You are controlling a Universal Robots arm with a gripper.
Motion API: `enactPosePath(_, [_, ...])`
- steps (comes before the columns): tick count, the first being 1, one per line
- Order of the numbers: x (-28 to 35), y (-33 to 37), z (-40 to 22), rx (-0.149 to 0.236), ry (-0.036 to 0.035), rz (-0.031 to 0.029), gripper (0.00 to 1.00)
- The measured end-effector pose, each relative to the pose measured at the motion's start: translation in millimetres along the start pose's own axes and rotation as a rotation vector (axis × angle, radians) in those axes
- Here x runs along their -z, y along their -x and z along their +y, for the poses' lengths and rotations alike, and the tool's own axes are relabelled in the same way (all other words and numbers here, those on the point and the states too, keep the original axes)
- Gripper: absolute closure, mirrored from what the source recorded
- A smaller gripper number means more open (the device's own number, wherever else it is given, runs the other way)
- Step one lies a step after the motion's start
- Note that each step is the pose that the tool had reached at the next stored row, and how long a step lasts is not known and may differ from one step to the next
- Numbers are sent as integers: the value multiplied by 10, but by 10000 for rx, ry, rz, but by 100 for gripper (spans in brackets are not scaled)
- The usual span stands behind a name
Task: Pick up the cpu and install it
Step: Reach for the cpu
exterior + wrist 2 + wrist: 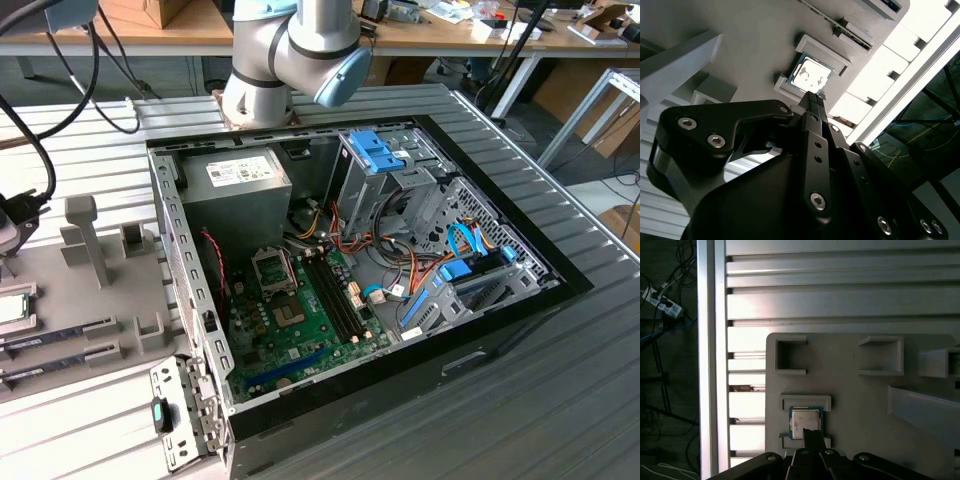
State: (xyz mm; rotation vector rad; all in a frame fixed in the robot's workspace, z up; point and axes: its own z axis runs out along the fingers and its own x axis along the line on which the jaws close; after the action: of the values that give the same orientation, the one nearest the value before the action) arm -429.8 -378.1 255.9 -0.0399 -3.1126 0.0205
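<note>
Claw (813, 98) tips hang directly over the cpu (812, 75) with a gap between, and its two black fingers are pressed together into one narrow bar with nothing between them; it holds nothing. In the first wrist view the claw (811, 434) lines up over one edge of the cpu (805, 420) rather than its centre.

That chip lies flat, silvery top up, in a shallow walled pocket of the grey parts tray (855, 405), near the tray's edge that borders the slatted metal table (840, 295). Two empty square pockets (790, 357) sit farther in on the same tray. In the exterior view the cpu (12, 308) sits on the tray (60, 290) beside two memory sticks (55, 335), and the open computer case (185, 250) stands just off the tray on the exterior view's right, its green board (300, 340) and socket (272, 268) well apart from the chip.

As I judge it, the risk lies in the grasp. With the fingers together, lowering would press them onto the metal lid instead of straddling it. The chip is thin and the pocket walls crowd its sides, so an off-centre bite could tip it, jam it against a wall, or let it slip free over the case.
</note>
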Motion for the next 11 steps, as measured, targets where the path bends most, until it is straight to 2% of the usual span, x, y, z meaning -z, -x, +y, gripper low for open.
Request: enactPosePath(11, [-67,1,14,0,-1,2,89])
